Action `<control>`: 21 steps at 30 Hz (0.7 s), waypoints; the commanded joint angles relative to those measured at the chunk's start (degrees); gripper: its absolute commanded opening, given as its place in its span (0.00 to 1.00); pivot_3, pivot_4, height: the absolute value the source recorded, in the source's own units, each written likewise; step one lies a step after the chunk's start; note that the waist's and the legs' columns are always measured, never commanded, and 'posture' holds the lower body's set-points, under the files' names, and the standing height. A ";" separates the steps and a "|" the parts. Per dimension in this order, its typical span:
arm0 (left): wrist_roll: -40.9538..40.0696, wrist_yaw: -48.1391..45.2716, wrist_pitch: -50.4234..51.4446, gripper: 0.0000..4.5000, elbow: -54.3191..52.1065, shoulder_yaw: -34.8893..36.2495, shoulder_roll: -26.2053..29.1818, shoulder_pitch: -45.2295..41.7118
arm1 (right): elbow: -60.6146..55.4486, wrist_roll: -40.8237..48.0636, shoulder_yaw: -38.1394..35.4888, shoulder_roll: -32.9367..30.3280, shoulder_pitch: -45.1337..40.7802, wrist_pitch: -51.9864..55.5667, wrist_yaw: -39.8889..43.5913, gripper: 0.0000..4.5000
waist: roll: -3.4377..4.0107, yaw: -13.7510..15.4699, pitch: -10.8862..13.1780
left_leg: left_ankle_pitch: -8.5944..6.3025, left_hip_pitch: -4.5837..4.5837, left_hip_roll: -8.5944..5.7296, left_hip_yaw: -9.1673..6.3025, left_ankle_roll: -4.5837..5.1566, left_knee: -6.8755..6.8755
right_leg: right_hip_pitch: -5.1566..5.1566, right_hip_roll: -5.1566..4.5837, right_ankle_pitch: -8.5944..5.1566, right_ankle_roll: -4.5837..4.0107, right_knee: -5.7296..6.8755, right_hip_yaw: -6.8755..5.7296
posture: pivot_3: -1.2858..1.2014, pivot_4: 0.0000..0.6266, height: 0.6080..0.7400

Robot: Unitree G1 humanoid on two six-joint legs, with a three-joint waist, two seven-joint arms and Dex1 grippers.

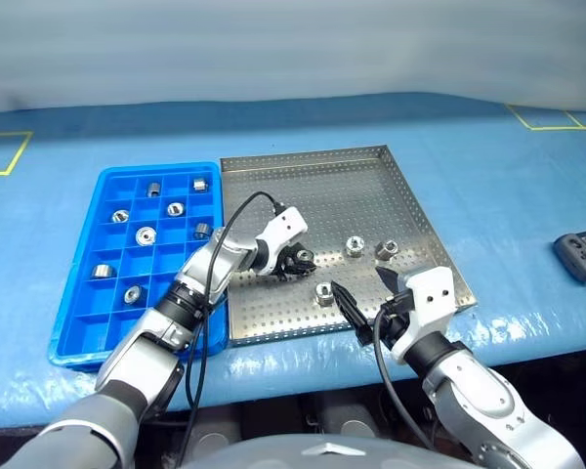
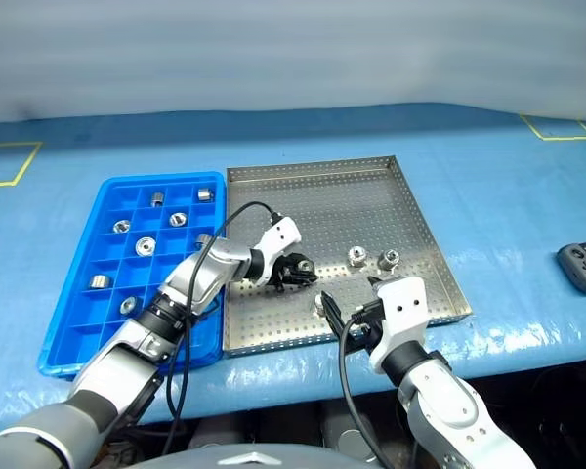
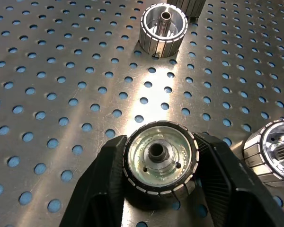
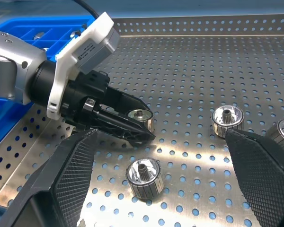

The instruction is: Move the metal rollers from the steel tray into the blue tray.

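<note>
The steel tray lies in the middle of the blue table, with the blue tray touching its left side. Several metal rollers sit in the blue tray's compartments. My left gripper is low over the steel tray's floor, shut on one metal roller, a black finger on each side of it. Three loose rollers rest on the tray nearby: one, a second and a third. My right gripper hangs open over the tray's front edge with nothing between its fingers.
A dark handheld controller lies on the table at the far right. Yellow tape lines mark the blue table cover at the back corners. The rear half of the steel tray holds nothing.
</note>
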 commanded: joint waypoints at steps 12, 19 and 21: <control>-5.85 12.75 10.84 0.40 -35.77 21.28 6.15 12.88 | 10.79 2.82 4.45 -4.96 -22.28 3.21 13.99 1.00 | -0.03 3.20 0.03 | 0.00 0.07 0.01 -0.12 0.00 -0.04 | 0.01 0.02 0.03 0.03 0.06 0.07 | 0.59 0.24 1.00; -7.11 19.93 15.33 0.40 -52.87 30.97 8.09 26.99 | 23.13 1.54 12.75 -3.51 -35.89 0.52 24.56 1.00 | -0.05 8.17 0.08 | 0.01 0.04 0.02 -0.16 0.00 -0.08 | 0.02 0.01 0.00 -0.05 0.03 -0.11 | 0.66 0.24 1.00; -7.47 21.59 17.31 0.40 -56.33 32.69 8.13 30.09 | 26.16 0.73 14.86 -2.81 -38.33 -0.58 27.02 1.00 | -0.07 9.84 0.09 | 0.01 0.00 0.01 -0.16 0.00 -0.07 | 0.03 -0.01 0.00 -0.05 -0.03 -0.18 | 0.68 0.24 1.00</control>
